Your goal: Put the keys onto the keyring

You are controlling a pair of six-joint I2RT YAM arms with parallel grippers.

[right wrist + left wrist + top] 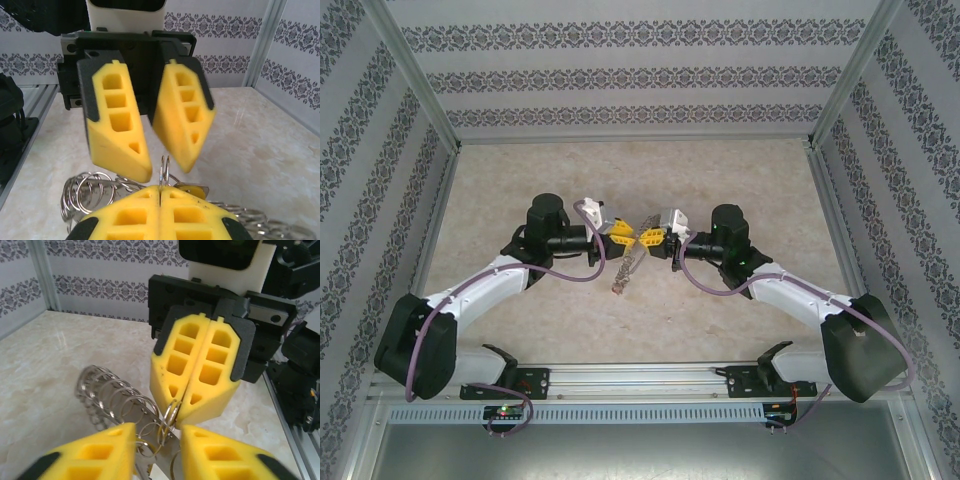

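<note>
**Fingers shut on one loop at the right, spread at the left**

Biggest in play are the two grippers, meeting tip to tip above mid-table. The right gripper (651,237) presses its yellow cellular plastic fingers (162,385) together on one thin wire loop (171,414) of the large silver metal keyring (107,392). That keyring is a floppy bunch of small linked rings drooping from the pinch. The left gripper (165,170) holds its matching fingers (115,145) apart, with the loop standing in the gap. A small brassy piece (191,190) just behind the loop may be a key; it is too small to say.

The keyring looks light, limp and slippery, so it is best taken by a single loop near the pinch, since the rest will swing. Below lies a pale marbled tabletop (520,170), smooth and hard, boxed by white walls with grey patterned bands (620,75).
</note>
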